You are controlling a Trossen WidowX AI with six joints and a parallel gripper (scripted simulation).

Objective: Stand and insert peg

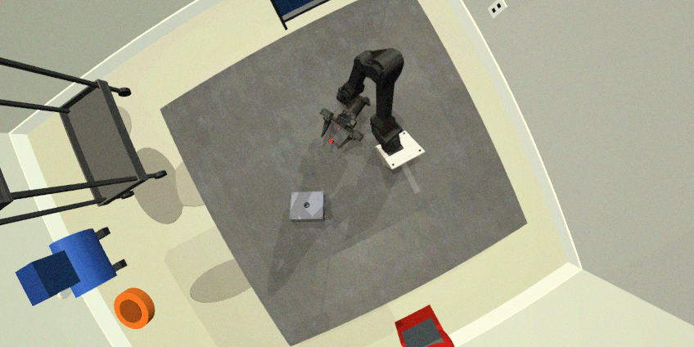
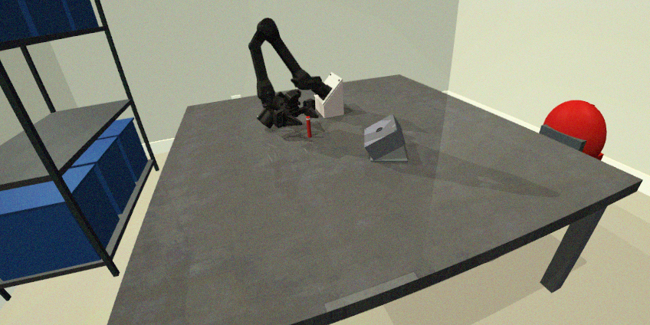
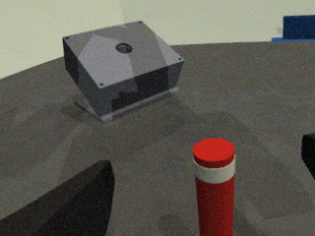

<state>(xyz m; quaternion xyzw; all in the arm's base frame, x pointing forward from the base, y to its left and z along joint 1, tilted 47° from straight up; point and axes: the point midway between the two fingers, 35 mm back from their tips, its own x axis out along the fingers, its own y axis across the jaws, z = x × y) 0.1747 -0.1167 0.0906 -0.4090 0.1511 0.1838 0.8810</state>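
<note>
The red peg (image 1: pixel 331 140) (image 2: pixel 309 126) (image 3: pixel 215 223) stands upright on the dark table (image 2: pixel 296 230), with its white band near the top end and its plain end on the surface. My gripper (image 1: pixel 333 139) (image 2: pixel 304 117) (image 3: pixel 208 159) is low at the table and open. Its fingers stand wide on either side of the peg and do not touch it. The grey sloped panel (image 1: pixel 298 212) (image 2: pixel 387 143) (image 3: pixel 141 75) sits farther out on the table, and the hole (image 1: pixel 306 205) (image 2: pixel 379 129) (image 3: pixel 124 47) in its face is empty.
The arm's white base mount (image 1: pixel 406 153) (image 2: pixel 332 100) stands just behind the peg. A shelf rack with blue bins (image 2: pixel 50 171) is left of the table. A red chair (image 2: pixel 576 123) is at the table's right side.
</note>
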